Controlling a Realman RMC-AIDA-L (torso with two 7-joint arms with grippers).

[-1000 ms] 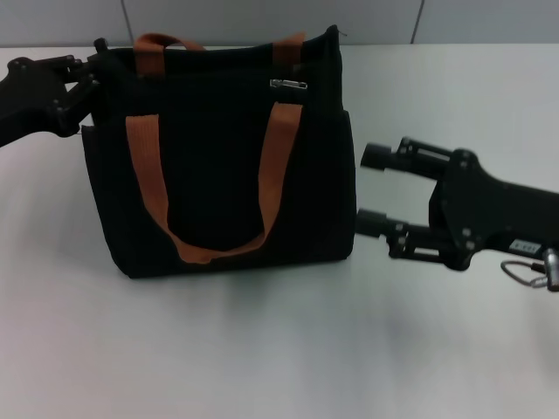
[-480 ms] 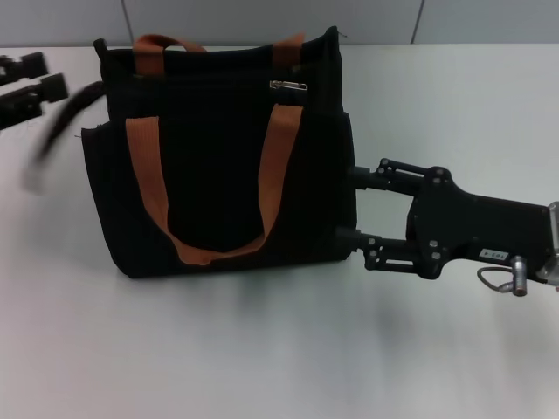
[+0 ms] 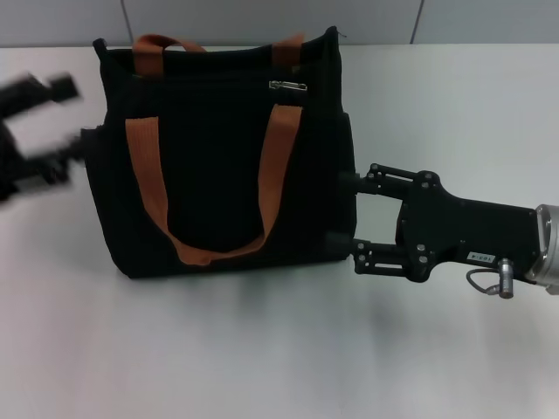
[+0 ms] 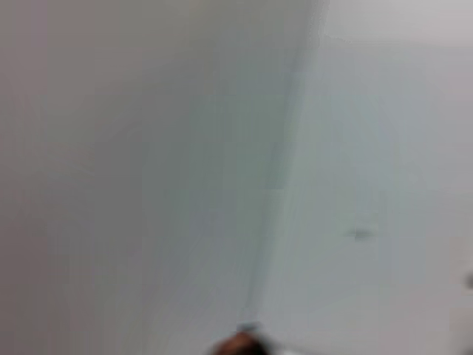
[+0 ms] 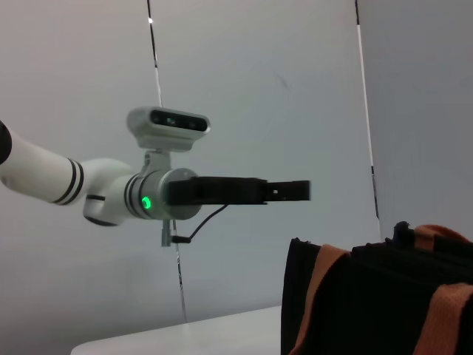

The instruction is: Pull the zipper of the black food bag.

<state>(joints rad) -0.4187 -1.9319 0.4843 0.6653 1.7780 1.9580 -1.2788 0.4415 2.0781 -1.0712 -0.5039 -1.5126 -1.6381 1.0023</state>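
Black bag (image 3: 223, 157) stands upright near the table's (image 3: 262, 349) back edge, zipper pull (image 3: 288, 85) at the right end of its top. Right gripper (image 3: 347, 214) has closed in over the last second: open fingers now touch the bag's right side, holding nothing. That looks like bracing. Left gripper (image 3: 52, 122) has let go of the top-left corner and swung clear, spread and empty. Right wrist view alone shows the left arm (image 5: 111, 192) raised; left wrist view shows only blur.

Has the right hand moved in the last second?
Yes. The right hand has closed in toward the black bag, which stayed put; its open fingers now reach the bag's side panel.
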